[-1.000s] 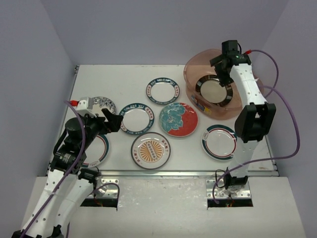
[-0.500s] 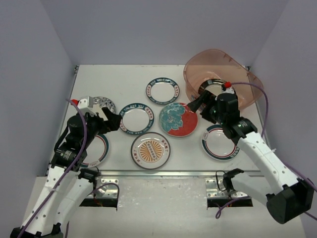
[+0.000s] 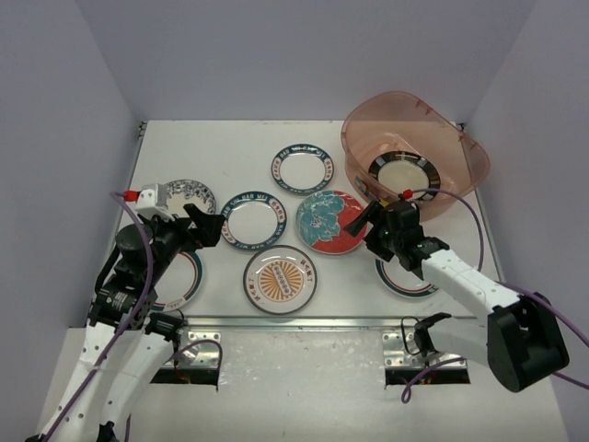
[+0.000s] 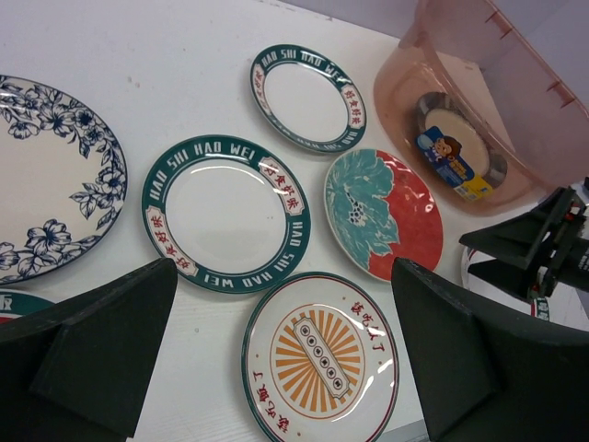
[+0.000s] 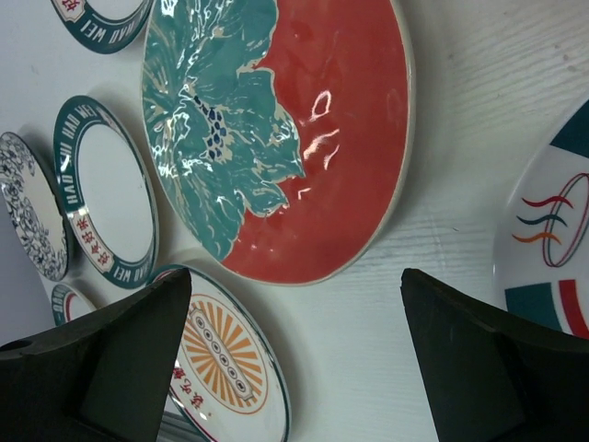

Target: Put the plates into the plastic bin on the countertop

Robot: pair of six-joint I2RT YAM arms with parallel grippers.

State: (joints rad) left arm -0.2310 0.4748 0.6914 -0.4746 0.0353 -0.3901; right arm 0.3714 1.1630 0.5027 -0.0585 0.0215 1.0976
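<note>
The right tool (image 3: 364,230) hangs released and empty, with the red-teal plate (image 3: 329,221) just ahead of it. The left tool (image 3: 204,228) is likewise released, near a teal-lettered plate (image 3: 254,219).

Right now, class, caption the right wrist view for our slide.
Open right hand hovers by the red-teal floral plate, orange-centred plate nearby.

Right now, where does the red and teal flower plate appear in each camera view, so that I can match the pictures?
Top external: the red-teal floral plate lies near the middle of the picture, slightly right of centre.
Left wrist: it is right of centre, at mid-height.
Right wrist: it fills the upper middle, very close.
Shared landmark: the orange-centred plate sits below and left of it in all three views.
</note>
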